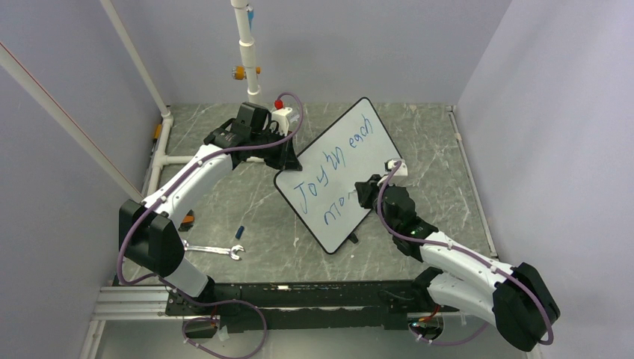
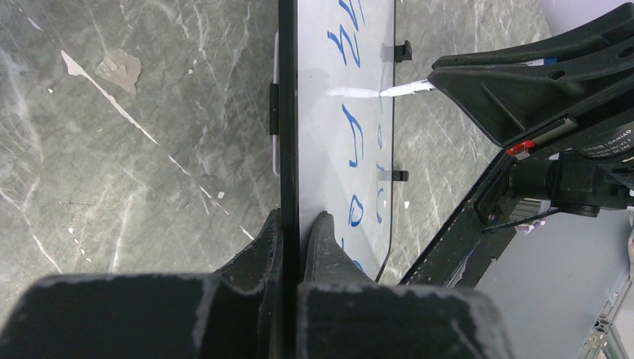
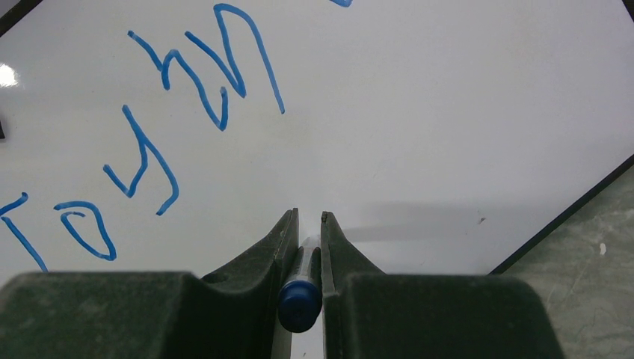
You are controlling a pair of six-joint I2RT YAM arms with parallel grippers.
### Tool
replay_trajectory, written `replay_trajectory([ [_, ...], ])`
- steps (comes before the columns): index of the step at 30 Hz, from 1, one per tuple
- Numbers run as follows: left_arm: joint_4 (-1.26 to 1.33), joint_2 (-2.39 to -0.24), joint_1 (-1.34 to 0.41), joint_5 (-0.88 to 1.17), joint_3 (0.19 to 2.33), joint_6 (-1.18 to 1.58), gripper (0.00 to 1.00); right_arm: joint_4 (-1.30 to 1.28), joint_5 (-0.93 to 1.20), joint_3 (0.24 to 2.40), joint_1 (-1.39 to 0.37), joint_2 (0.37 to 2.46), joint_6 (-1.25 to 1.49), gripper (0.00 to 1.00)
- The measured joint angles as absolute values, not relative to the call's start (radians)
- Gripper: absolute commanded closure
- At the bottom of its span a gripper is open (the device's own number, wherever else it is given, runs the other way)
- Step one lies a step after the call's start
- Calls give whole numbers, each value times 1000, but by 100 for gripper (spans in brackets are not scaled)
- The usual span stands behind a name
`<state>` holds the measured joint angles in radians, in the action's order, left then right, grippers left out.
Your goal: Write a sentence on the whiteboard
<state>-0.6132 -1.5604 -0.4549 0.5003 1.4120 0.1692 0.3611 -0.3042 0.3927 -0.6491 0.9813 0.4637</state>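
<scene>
At mid counter (image 1: 434,149), the whiteboard (image 1: 381,157) bears blue handwriting.
Grey-green marbled surface, pale lilac walls (image 1: 359,45). The sentence (image 1: 336,168) reads "Joy in each", then "mom". Left claw (image 2: 300,224) clamps tight on the board's edge; right claw (image 3: 308,224) is closed around a blue marker (image 3: 300,299), tip on the board.

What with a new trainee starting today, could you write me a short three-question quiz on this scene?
1. True or false: the left gripper is shut on the edge of the whiteboard.
2. The sentence is written in: A red, B blue, C black.
3. Fill in: the right gripper is shut on a ___.
Key: 1 true; 2 B; 3 marker.
</scene>
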Motion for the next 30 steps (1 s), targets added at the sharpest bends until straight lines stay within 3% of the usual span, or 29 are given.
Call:
replay_trajectory([
  [30,-614,-1560,-455,500,1412,170,100,376,-295,339,-645,941,491,100],
])
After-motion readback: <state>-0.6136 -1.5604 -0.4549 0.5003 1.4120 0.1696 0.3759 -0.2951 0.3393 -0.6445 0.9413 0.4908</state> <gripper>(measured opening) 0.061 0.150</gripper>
